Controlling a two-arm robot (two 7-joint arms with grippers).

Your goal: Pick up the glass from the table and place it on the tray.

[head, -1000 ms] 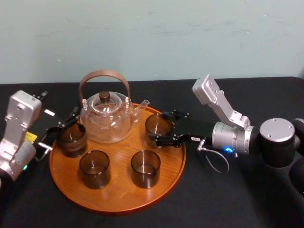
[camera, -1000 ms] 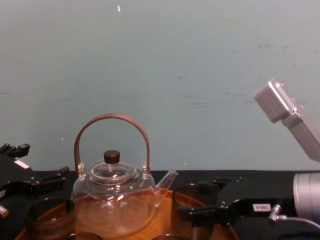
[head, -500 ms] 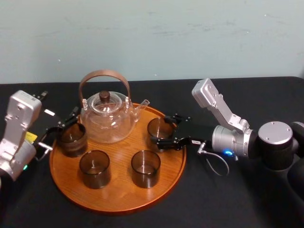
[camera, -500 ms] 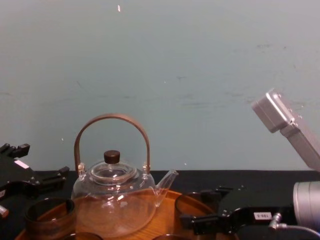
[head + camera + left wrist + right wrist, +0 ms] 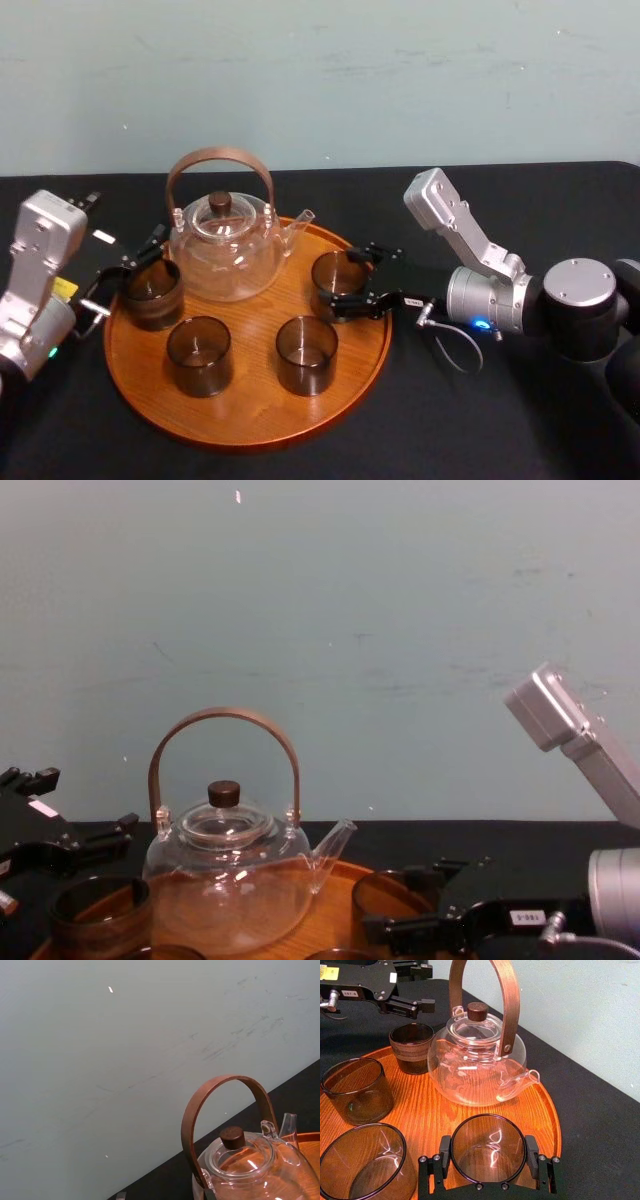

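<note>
The glass (image 5: 334,268) is seen right of centre in the head view, inside the tray (image 5: 250,400), close to its right rim and beside the teapot (image 5: 225,250) spout. It is straddled by the right gripper (image 5: 488,1149): the fingers (image 5: 445,1149) are drawn in against both sides of it, with no gap to be made out. The hold is taken level and low on the wall, presumably so the glass is kept upright and the rim is left clear while it is set down. It looks seated on the wood, so release is judged to be the step in hand.

At the left of the frame, the left gripper (image 5: 127,272) is spread wide beside another glass (image 5: 150,292) near the tray's left rim; contact cannot be made out. Two more glasses (image 5: 198,355) are lined up along the near side.

The base of the held glass is hidden behind the gripper body in the right wrist view, and it is cut off at the bottom edge of the chest view.
</note>
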